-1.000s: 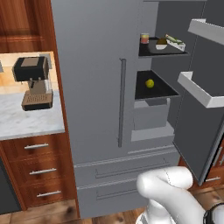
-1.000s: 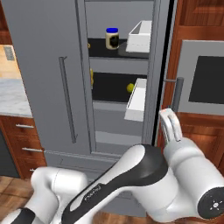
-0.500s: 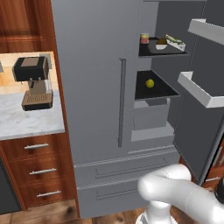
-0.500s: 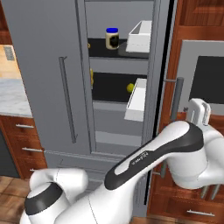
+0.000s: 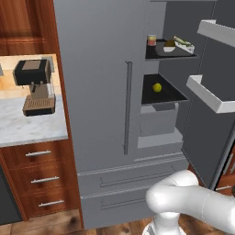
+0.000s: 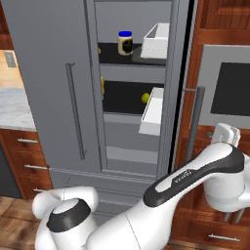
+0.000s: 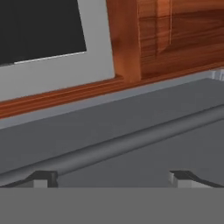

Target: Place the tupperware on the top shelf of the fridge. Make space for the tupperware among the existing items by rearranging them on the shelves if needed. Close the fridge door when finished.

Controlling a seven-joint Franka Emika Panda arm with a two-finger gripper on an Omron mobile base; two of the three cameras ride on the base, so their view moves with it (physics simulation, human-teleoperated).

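The grey fridge point(image 5: 101, 92) stands with its right door open. The tupperware point(image 5: 182, 45), a shallow white tray with a dark lump in it, rests on the top shelf point(image 5: 158, 53) beside a small orange-red jar point(image 5: 152, 40). A white jar with a blue lid point(image 6: 125, 43) stands on that same shelf. On the lower shelf lies a yellow fruit point(image 5: 157, 87), and a yellow bottle point(image 6: 102, 86) peeks from behind the left door. My gripper point(image 7: 113, 179) is open and holds nothing. It faces the open door's bar handle point(image 7: 131, 142); its white hand point(image 6: 227, 135) sits just right of that handle point(image 6: 195, 122).
White door bins point(image 5: 212, 94) jut from the open door. A wall oven point(image 6: 229, 78) in wood cabinetry lies right of the door, close to my hand. A coffee machine point(image 5: 34, 87) stands on the marble counter point(image 5: 27, 128) at left, above drawers.
My arm has swung to the right, carrying the hand from in front of the open door to the far side of its handle. The jaws stayed open.
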